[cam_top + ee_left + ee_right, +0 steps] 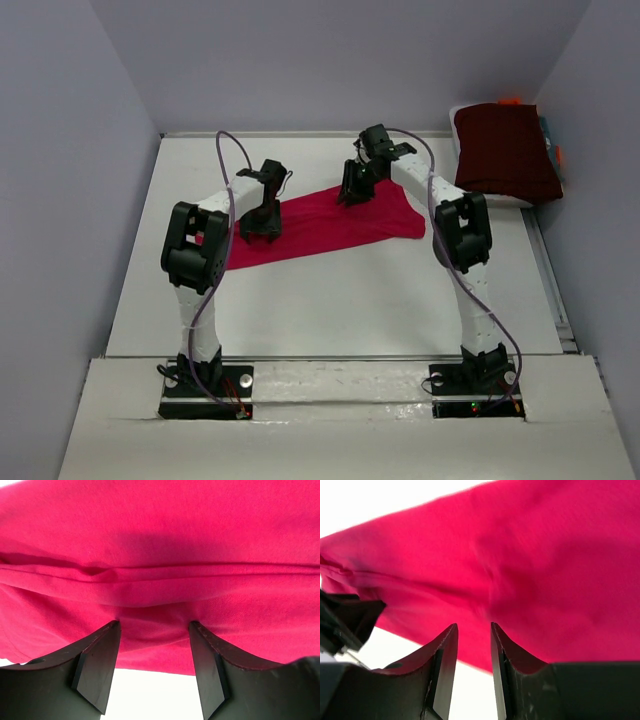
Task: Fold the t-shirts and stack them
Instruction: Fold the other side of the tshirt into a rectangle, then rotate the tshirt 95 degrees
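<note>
A crimson-pink t-shirt (330,222) lies on the white table as a long strip, slanting from near left to far right. My left gripper (262,230) is low over its left part. In the left wrist view this gripper (154,624) is open, with its fingertips (114,627) at the shirt's near edge (150,580) and a small bulge of cloth between them. My right gripper (352,192) is at the strip's far edge near the middle. Seen from its wrist, it (473,625) stands open by a narrow gap above the pink cloth (530,570), with nothing pinched.
A folded dark maroon t-shirt (505,150) rests on a white pad at the back right, with orange and teal items (553,150) just behind it. Grey walls close the table on three sides. A raised ledge (330,365) crosses in front of the arm bases.
</note>
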### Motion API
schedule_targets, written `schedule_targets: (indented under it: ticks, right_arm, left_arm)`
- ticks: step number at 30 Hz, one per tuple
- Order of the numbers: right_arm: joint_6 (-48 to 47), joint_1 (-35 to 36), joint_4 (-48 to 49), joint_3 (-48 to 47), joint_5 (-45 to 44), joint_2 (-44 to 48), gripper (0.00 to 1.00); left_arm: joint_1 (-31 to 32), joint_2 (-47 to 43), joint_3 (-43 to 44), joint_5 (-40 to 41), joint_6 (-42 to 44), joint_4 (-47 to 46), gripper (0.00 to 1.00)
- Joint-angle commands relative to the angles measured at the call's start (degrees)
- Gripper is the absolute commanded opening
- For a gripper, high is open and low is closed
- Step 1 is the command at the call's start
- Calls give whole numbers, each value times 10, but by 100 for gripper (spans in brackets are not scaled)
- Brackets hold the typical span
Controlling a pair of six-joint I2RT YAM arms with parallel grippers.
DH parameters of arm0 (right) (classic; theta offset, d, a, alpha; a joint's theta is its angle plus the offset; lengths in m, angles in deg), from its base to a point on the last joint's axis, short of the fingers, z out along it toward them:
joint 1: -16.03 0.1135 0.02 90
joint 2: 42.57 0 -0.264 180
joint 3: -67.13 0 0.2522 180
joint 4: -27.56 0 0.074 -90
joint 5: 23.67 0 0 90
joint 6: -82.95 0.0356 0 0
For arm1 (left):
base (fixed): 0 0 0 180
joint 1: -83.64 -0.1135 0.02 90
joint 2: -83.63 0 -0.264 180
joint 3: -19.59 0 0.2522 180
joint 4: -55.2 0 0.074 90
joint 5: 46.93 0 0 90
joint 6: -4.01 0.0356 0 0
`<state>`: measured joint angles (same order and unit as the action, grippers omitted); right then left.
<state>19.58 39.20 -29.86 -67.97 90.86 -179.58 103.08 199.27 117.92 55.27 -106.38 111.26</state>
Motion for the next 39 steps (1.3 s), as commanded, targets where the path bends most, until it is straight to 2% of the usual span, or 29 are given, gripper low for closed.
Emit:
schedule_targets:
  ticks: [1, 9, 17, 25, 34, 39]
  right_arm:
    - [28, 0, 9, 73, -121, 129, 38]
    - [61, 0, -41, 182, -207, 199, 38]
    - [94, 0, -50, 265, -230, 231, 38]
    - [136, -5, -66, 317, -322, 257, 38]
    - [154, -47, -57, 363, -350, 269, 38]
    - [153, -67, -48, 375, -343, 268, 38]
  left_arm:
    - [8, -30, 40, 35, 10, -2, 69]
    - [13, -12, 103, 94, 10, 18, 69]
    - [13, 47, 183, 124, -3, 74, 68]
    - [13, 52, 131, 120, -16, 74, 68]
    - [-12, 22, 18, 105, -23, 43, 68]
    - [-34, 14, 10, 106, -21, 39, 68]
